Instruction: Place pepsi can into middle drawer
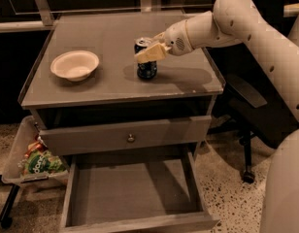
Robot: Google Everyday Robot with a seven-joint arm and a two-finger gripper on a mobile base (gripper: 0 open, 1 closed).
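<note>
**On the desk top, can not yet moved; drawer open below**

At upper centre of the frame, the pepsi can (147,71) stands upright on the desk (115,84), a little right of the top's middle and well back from the front edge. Its base looks to be resting on the surface, with a dark shadow spreading to its right.

The gripper (150,54) is at the can's upper half, coming in from the right and covering part of the rim and logo. It touches or nearly touches the can, but I cannot tell whether it has closed on the can or only sits around it. The pale arm (227,18) runs off to the upper right.

Well apart to the left on the same top sits a white bowl (74,64), out of the way. Below the top is a shut drawer front (91,137) with a small round knob (131,138). Under that, at the bottom of the frame, the middle drawer (130,193) is pulled fully out, its bare floor exposed and nothing lying in it.

As a judgement, the task is in its early part. The drawer is ready and the gripper has reached the can, but the can has not been lifted. What is left is a secure hold, a lift clear of the desk edge, a carry forward and down past the shut front, and a release onto the drawer floor.
</note>
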